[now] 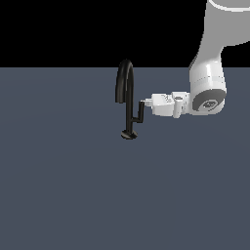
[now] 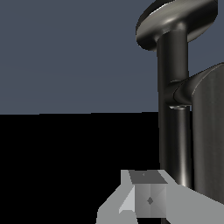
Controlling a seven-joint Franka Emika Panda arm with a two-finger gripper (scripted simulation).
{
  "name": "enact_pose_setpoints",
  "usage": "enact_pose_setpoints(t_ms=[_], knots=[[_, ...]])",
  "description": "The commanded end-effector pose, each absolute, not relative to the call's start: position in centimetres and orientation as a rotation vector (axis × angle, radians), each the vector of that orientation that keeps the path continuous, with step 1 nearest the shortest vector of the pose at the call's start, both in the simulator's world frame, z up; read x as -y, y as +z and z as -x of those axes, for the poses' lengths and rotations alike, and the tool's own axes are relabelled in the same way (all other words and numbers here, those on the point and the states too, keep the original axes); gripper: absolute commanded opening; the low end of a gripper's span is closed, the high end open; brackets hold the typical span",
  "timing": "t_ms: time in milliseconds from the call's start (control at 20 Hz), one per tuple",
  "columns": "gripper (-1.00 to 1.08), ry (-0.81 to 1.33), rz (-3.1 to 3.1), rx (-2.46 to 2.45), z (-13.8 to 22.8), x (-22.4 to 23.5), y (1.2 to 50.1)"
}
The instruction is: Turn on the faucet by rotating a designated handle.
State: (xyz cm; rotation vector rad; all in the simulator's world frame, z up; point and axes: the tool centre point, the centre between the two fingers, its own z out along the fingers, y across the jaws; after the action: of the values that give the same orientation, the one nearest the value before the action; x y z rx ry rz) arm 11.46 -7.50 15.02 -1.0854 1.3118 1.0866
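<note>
At centre frame, the white gripper [image 1: 145, 103] reaches in level from the right to the upright handle [image 1: 141, 113] of the black faucet [image 1: 126, 97]; its fingers are together.

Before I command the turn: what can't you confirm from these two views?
- Contact between end effector and handle: exterior view too small; wrist view shows both fingers but no clear touch.
- Faucet spout: only partly in the wrist view.
- Upper arm: cut by the exterior view's top edge.
</note>
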Motion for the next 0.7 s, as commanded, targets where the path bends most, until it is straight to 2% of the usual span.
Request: enact_pose_setpoints(t_ms=[0,650], knots=[[-1.0,1.092,1.056,-1.317,-11.6,7.4,14.4],[-1.0,1.094,1.046,-1.319,-10.4,7.1,14.6]])
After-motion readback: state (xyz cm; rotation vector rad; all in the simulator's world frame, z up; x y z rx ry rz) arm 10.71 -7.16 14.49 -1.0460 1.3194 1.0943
